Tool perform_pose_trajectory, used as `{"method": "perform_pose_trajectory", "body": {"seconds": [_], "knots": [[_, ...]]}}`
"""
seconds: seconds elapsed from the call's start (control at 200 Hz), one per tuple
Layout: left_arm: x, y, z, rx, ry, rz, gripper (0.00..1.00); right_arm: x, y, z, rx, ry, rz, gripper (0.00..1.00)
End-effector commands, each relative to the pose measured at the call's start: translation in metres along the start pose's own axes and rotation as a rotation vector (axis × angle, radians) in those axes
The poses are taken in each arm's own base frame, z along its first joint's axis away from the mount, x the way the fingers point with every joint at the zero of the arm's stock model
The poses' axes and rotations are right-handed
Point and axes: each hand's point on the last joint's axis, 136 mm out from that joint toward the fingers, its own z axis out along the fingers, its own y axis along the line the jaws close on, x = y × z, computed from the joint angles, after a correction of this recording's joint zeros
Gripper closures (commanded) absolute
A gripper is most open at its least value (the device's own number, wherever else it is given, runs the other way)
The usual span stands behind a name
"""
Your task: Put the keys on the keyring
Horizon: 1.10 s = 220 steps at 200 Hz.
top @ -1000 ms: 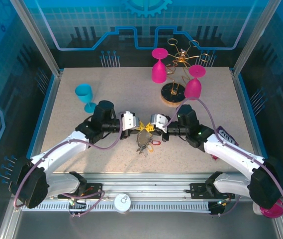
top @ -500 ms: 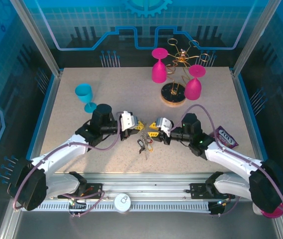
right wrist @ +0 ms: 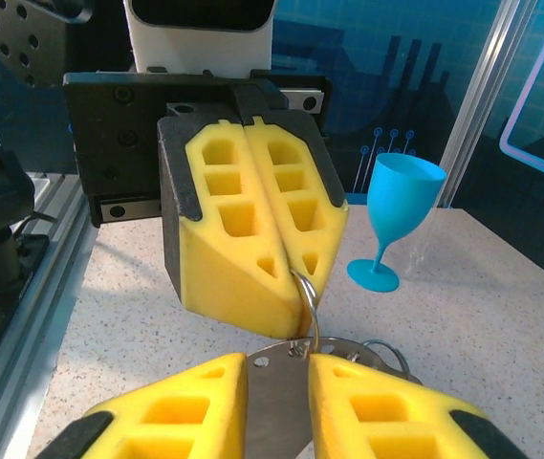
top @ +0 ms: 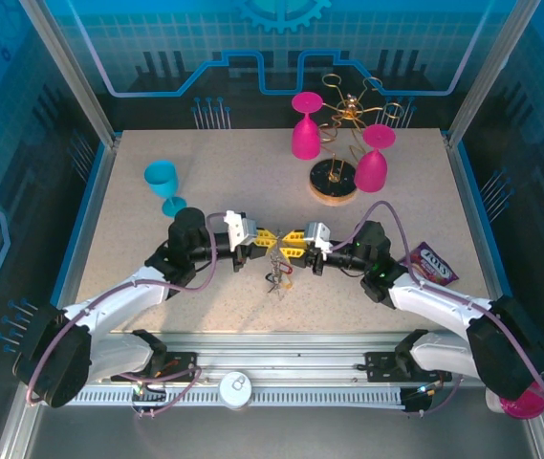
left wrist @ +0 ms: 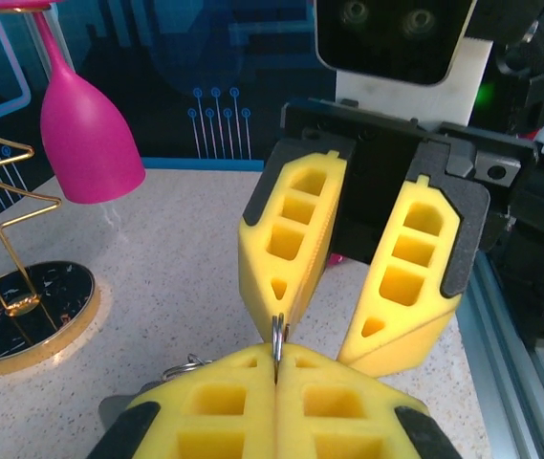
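Two grippers meet tip to tip above the middle of the table [top: 157, 239]. The left gripper [top: 264, 238] is fully closed, pinching the thin wire keyring [left wrist: 276, 337] between its fingertips. The right gripper [top: 294, 241] is partly open near a flat silver key [right wrist: 276, 397], with nothing between its fingers. The ring passes through a hole in this key. More keys [top: 276, 277] hang just below the grippers.
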Motion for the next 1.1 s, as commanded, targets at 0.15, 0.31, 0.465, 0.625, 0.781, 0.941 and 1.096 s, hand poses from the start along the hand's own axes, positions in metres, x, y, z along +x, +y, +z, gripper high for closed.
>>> {"method": "perform_pose_trajectory", "body": {"seconds": [0.15, 0.31, 0.465, 0.625, 0.781, 0.941, 1.096], "knots": [[-0.022, -0.013, -0.005, 0.067, -0.095, 0.033, 1.00, -0.017, -0.002, -0.001, -0.003, -0.068, -0.015, 0.77], [-0.024, -0.015, -0.005, 0.080, -0.109, 0.030, 1.00, -0.020, -0.002, 0.000, -0.012, -0.076, -0.017, 0.78], [-0.023, -0.015, -0.004, 0.088, -0.108, 0.021, 1.00, -0.025, -0.002, 0.001, -0.024, -0.100, -0.021, 0.82], [-0.022, -0.016, -0.004, 0.097, -0.102, 0.016, 1.00, -0.030, -0.002, 0.002, -0.029, -0.116, -0.027, 0.86], [-0.017, -0.015, -0.003, 0.097, -0.090, 0.010, 1.00, -0.034, -0.003, 0.002, -0.028, -0.132, -0.032, 0.86], [-0.014, -0.014, -0.001, 0.102, -0.085, 0.003, 1.00, -0.037, -0.003, 0.003, -0.037, -0.139, -0.039, 0.89], [-0.010, -0.012, -0.001, 0.093, -0.064, -0.009, 1.00, -0.035, -0.001, 0.005, -0.051, -0.125, -0.035, 1.00]]}}
